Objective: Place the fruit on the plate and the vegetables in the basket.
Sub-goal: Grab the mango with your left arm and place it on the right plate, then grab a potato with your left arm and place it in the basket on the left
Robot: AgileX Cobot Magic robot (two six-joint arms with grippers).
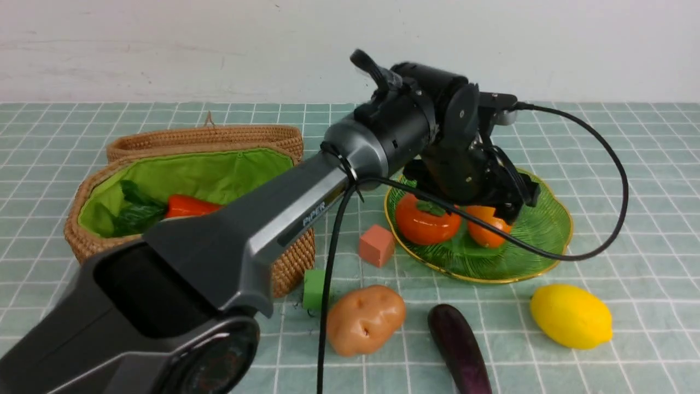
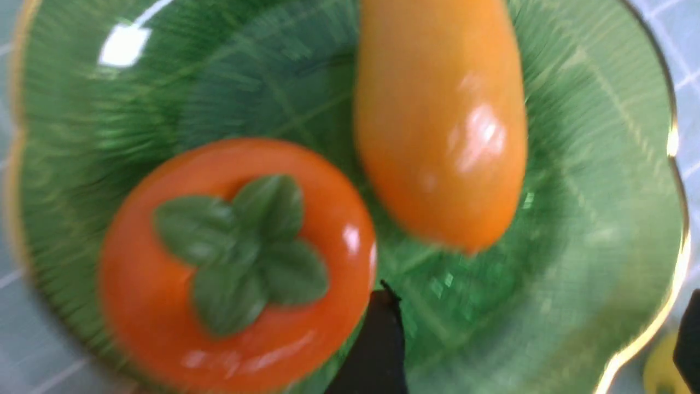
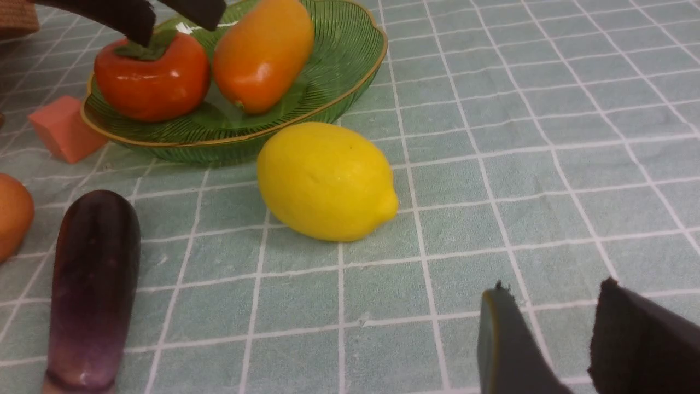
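Lemon (image 1: 571,316) is lying on the worktop (image 1: 656,180) at 4 o'clock of the plate (image 1: 547,230), near its rim, its long axis running 10 to 4 o'clock in the front view. The right gripper (image 3: 552,298), jaws apart and empty, is facing it and is likely the nearer. The left gripper (image 2: 536,328) is hovering over the plated persimmon (image 1: 426,221) and mango (image 1: 486,230), jaws spread and holding nothing.

I'm seeing an orange-red persimmon (image 1: 426,225) with a green calyx (image 1: 431,208), a yellow-orange mango (image 1: 485,231), a ribbed green plate (image 1: 547,230) rimmed in gold, a yellow lemon (image 1: 571,316), a dark purple eggplant (image 1: 459,347), a tan potato (image 1: 365,319), and a pale teal cloth (image 1: 651,295) gridded in white.
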